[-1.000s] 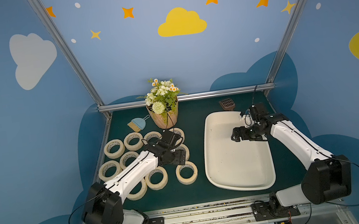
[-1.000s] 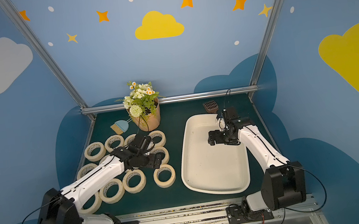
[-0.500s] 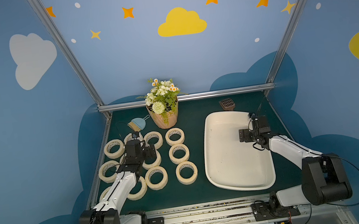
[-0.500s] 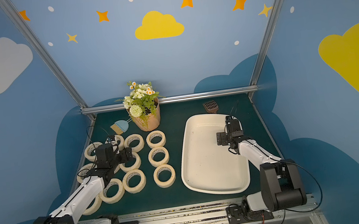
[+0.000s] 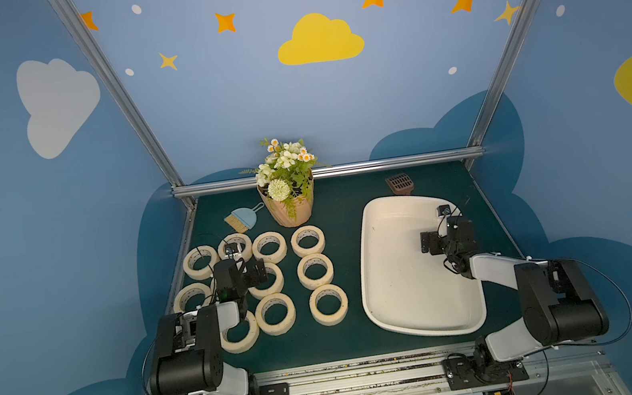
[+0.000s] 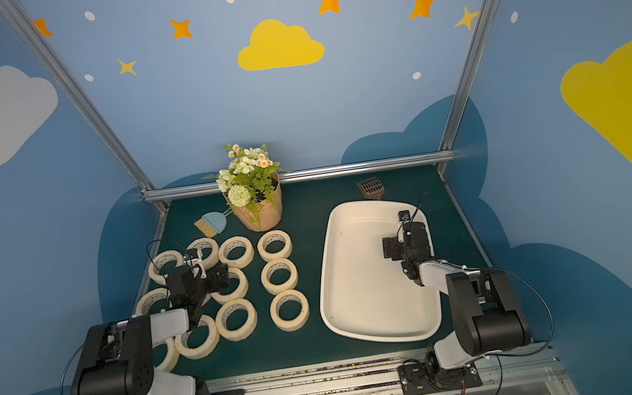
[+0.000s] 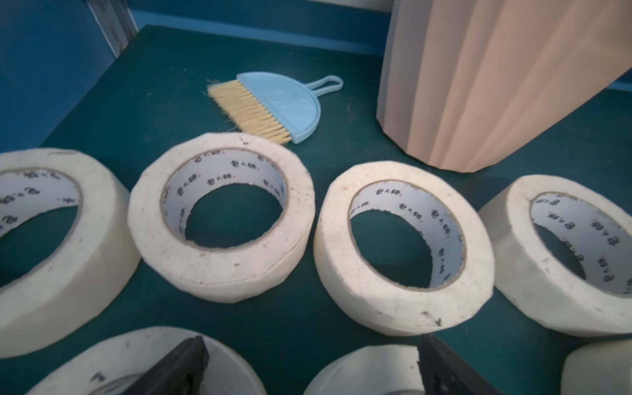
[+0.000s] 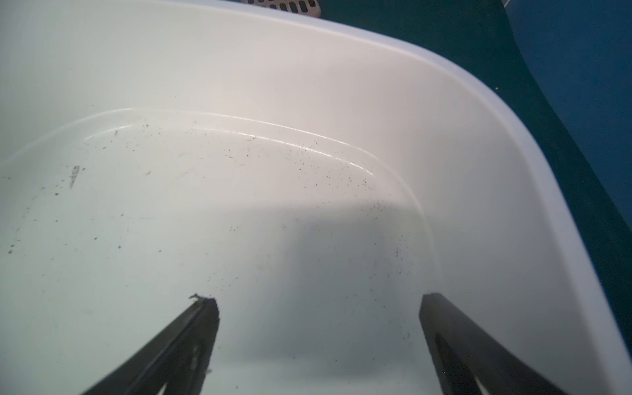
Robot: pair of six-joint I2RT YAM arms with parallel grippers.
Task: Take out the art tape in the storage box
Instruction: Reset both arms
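Left wrist view: 4 rolls of art tape (image 7: 222, 219) lie flat in a row just ahead of the left gripper (image 7: 307, 355). 3 more rolls are cut off by the frame edge under and beside its fingers. Their white cores with dark print face up. The jaws stand wide apart with nothing between them. Whether the fingers touch the rolls below cannot be told.

In a top view 11 rolls can be counted, all flat on the green bench (image 6: 307, 208). They lie in 3 rough rows beneath and around the left gripper (image 6: 202, 283), whose arm covers part of the group. Every visible roll lies outside the storage box (image 5: 404, 299).

That 1 box sits well to the right of the left gripper and directly under the right gripper (image 5: 445, 238). In the right wrist view the right gripper (image 8: 318, 307) hangs spread wide and holding nothing over the box floor, near a rounded corner of the storage box (image 8: 307, 85). Only dark specks (image 8: 307, 160) show on that floor.

Beyond the far row of rolls, ahead of the left gripper, lies 1 blue hand brush (image 5: 242, 219). 1 ribbed tan flowerpot (image 5: 291, 210) with flowers stands ahead and to its right. 1 brown slotted scoop (image 5: 400, 184) lies ahead of the right gripper, just past the box's far rim.
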